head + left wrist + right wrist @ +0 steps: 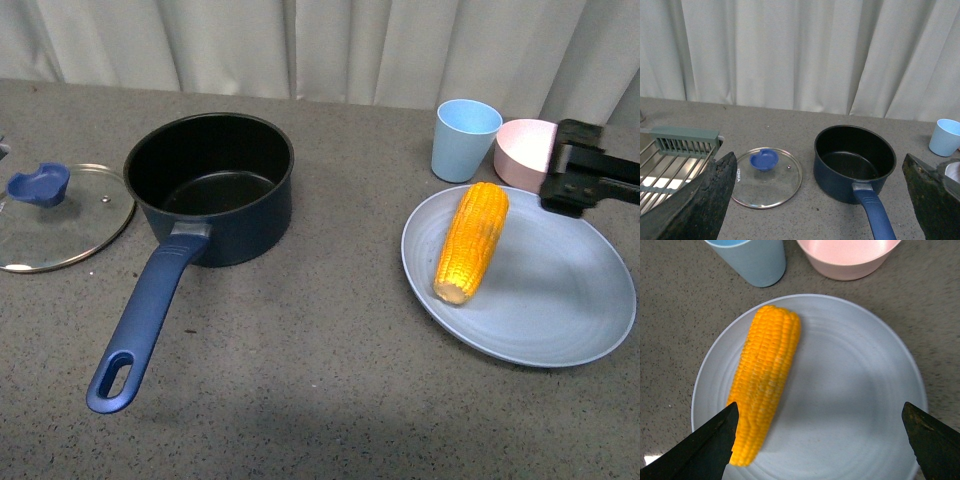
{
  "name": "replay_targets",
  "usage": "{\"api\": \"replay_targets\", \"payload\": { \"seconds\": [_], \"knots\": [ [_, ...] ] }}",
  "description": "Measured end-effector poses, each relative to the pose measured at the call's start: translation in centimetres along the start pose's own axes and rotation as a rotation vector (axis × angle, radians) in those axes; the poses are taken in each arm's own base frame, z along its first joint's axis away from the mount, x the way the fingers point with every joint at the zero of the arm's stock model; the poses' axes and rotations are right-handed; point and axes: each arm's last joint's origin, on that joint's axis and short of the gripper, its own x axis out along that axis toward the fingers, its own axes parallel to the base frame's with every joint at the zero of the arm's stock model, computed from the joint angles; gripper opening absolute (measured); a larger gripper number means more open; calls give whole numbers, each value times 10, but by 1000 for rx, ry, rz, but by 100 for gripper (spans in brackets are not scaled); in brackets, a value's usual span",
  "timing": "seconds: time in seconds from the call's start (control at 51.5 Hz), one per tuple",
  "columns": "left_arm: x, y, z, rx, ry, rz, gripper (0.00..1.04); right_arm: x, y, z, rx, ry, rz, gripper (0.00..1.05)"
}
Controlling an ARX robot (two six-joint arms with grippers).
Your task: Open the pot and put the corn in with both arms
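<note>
The navy pot (210, 185) stands open on the table, black inside and empty, its long handle (140, 320) pointing toward me. It also shows in the left wrist view (854, 162). Its glass lid (55, 215) with a blue knob lies flat to the pot's left, also in the left wrist view (765, 176). The corn (472, 240) lies on a light-blue plate (560, 300) at the right. My right gripper (822, 440) is open above the plate, the corn (765, 380) near one fingertip (715, 440). The right arm (585, 178) enters from the right. My left gripper (822, 200) is open and empty, back from pot and lid.
A light-blue cup (464, 138) and a pink bowl (525, 150) stand behind the plate. A metal sink rack (670, 160) shows at the far left in the left wrist view. A white curtain (320, 40) hangs along the table's far edge.
</note>
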Motion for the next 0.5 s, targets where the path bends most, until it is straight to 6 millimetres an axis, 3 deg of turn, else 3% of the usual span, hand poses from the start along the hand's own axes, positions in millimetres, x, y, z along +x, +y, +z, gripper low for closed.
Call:
{"api": "replay_targets", "payload": {
  "seconds": [0.155, 0.311, 0.505],
  "knots": [
    [0, 0, 0, 0, 0, 0, 98, 40, 27, 9, 56, 90, 8, 95],
    [0, 0, 0, 0, 0, 0, 98, 60, 40, 12, 77, 139, -4, 95],
    [0, 0, 0, 0, 0, 0, 98, 77, 43, 3, 106, 254, -50, 95]
  ]
}}
